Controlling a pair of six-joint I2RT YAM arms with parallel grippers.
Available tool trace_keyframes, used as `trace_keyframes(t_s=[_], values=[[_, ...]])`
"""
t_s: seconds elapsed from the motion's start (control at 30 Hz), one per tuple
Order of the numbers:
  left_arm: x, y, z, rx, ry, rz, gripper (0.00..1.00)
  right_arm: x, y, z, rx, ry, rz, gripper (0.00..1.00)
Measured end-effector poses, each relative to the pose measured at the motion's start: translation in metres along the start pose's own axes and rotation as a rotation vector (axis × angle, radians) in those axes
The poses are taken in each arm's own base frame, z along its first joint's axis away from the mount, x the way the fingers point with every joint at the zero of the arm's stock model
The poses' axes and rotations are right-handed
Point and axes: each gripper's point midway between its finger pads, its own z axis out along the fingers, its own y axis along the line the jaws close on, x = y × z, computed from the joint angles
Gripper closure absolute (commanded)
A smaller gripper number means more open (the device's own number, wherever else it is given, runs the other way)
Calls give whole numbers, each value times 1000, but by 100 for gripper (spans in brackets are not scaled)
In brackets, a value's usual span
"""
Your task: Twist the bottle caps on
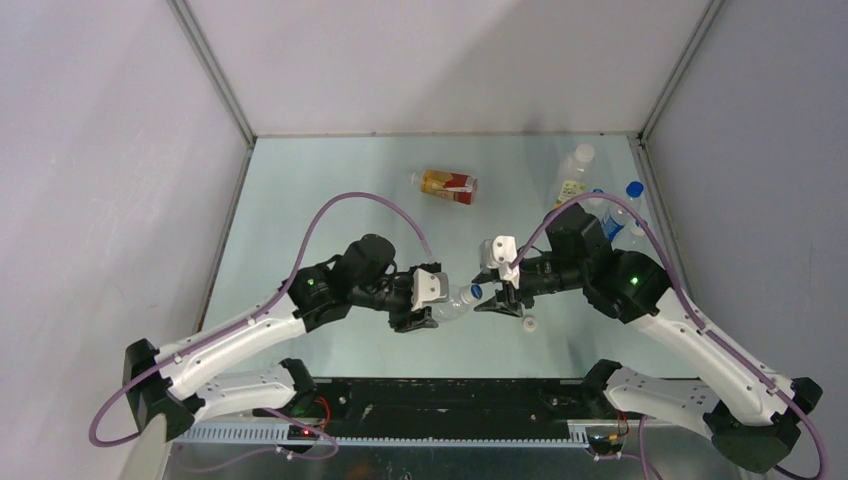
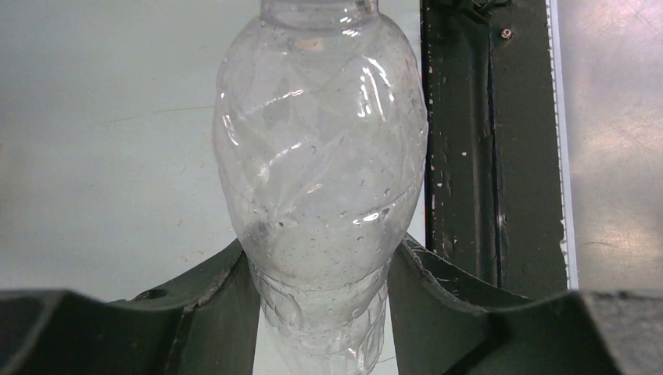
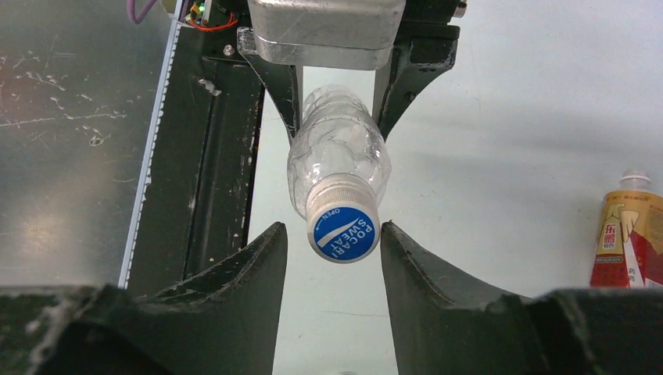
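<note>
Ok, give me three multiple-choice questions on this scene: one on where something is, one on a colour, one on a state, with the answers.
1. Where is the white cap?
A) on the table by the right gripper
B) against the back wall
C) on the left arm's base

2. What colour is the cap on the held clear bottle?
A) white
B) red
C) blue

3. How is the amber bottle?
A) standing upright
B) lying on its side
C) lifted off the table

Answers:
1 A, it lies on the table just beside the right gripper.
2 C, the right wrist view shows a blue top.
3 B, the top view shows it flat on the table.
</note>
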Motion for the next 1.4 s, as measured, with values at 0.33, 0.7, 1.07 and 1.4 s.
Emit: trace_keyframes(t_s=[0.33, 0.7, 1.07, 1.4], values=[[3, -2, -1, 11, 12, 3, 84, 0, -1, 7, -12, -2, 59, 95], [10, 31, -5, -280, 97, 58, 83, 12, -29, 15, 310, 35, 769, 100], [14, 46, -4, -350, 113, 69, 83, 14, -42, 10, 458, -36, 982, 40], [18, 11, 4, -95, 100, 27, 83, -16, -19, -29, 326, -112, 355, 36]])
